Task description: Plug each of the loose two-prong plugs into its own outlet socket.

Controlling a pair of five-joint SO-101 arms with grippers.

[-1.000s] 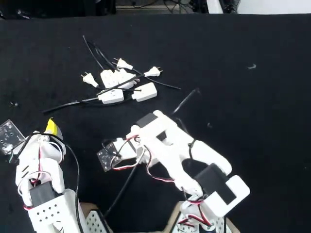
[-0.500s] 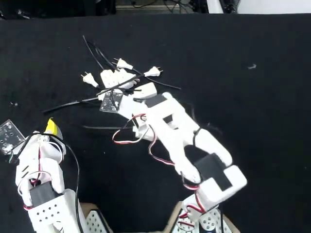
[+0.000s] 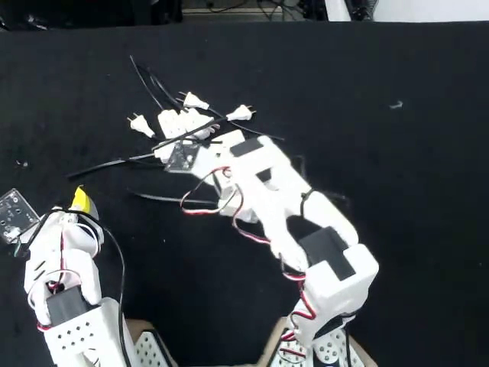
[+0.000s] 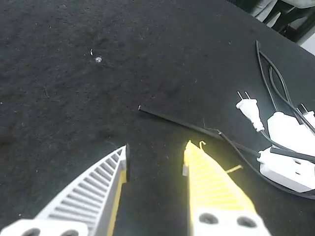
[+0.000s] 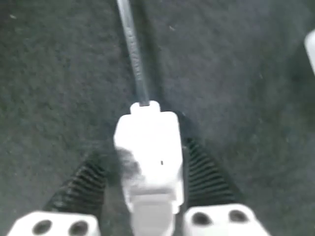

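Observation:
Three loose white two-prong plugs (image 3: pixel 140 124) (image 3: pixel 195 101) (image 3: pixel 241 113) lie around a cluster of white outlet sockets (image 3: pixel 179 122) and black cords at the table's far left-centre. My right gripper (image 5: pixel 147 155) is closing on one white socket (image 5: pixel 147 142), a finger close on each side. That socket's black cord (image 5: pixel 133 49) runs straight away from the gripper. My left gripper (image 4: pixel 155 147) is open and holds nothing. It hovers near the front left, well short of a plug (image 4: pixel 248 109) and two sockets (image 4: pixel 288 167).
Black cords (image 3: pixel 107 163) fan out from the cluster toward the left and far side. Another black cable (image 3: pixel 164 197) lies on the mat beside the right arm (image 3: pixel 290 206). The black mat to the right is bare.
The right arm turned its gripper and moved a little closer to the socket cluster and now sits over one socket. The left arm has not moved.

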